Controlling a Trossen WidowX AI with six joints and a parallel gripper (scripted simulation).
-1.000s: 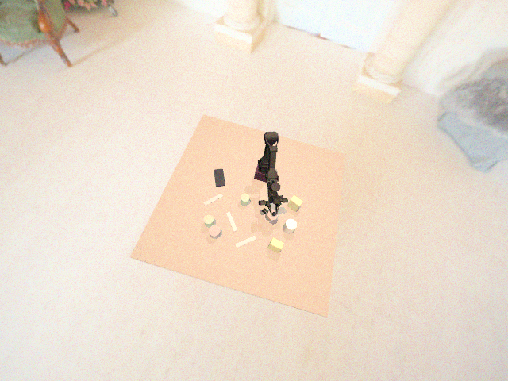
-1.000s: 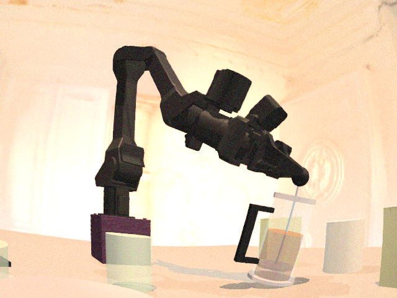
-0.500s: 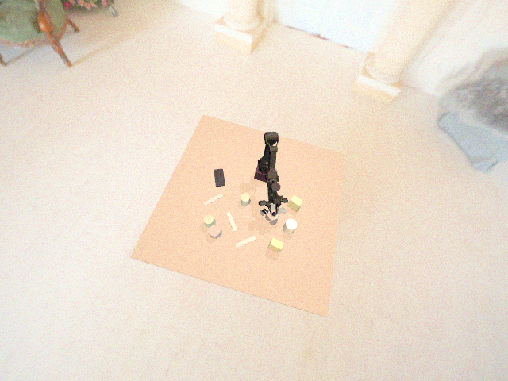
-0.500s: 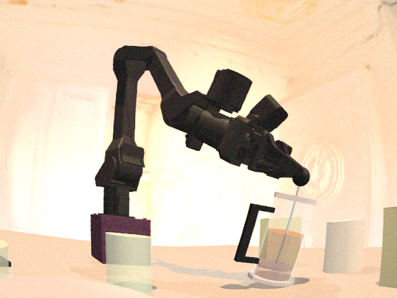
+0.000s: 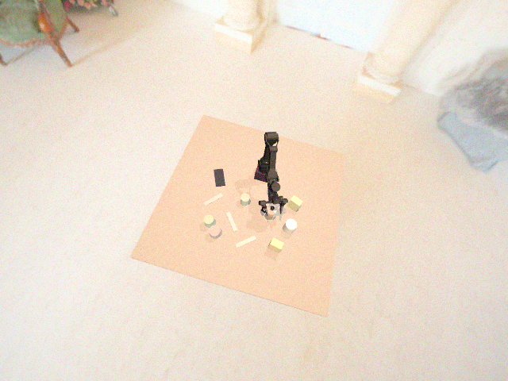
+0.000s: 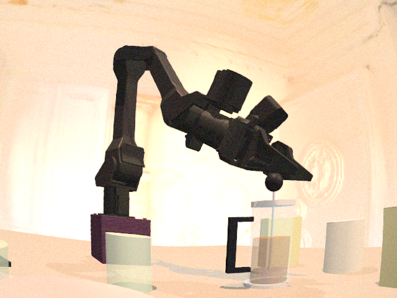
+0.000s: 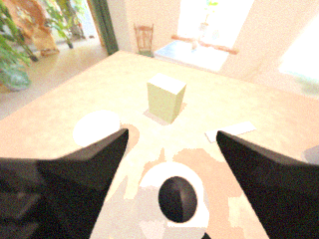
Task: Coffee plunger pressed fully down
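The coffee press (image 6: 260, 224) stands on its base and leans very slightly to the right in the exterior view; its black handle (image 6: 231, 245) is on the left. Its black plunger knob (image 5: 271, 208) (image 6: 273, 182) (image 7: 177, 199) is a short way above the lid (image 6: 286, 202), with a bit of thin rod showing between them. The rod runs down into the brown liquid, close to the bottom of the glass. My gripper (image 5: 272, 213) (image 7: 172, 133) is open, its fingers wide apart. The knob shows between and below the fingers in the wrist view, with nothing held.
A white cylinder (image 5: 290, 225) (image 6: 343, 246) (image 7: 96, 126) and a yellow block (image 5: 294, 202) stand near the press. Another yellow block (image 5: 275, 244) (image 7: 165, 97) is farther out. A pale green cylinder (image 5: 244, 199) (image 6: 128, 259) stands on the handle side. Thin strips and a dark slab (image 5: 219, 177) lie flat.
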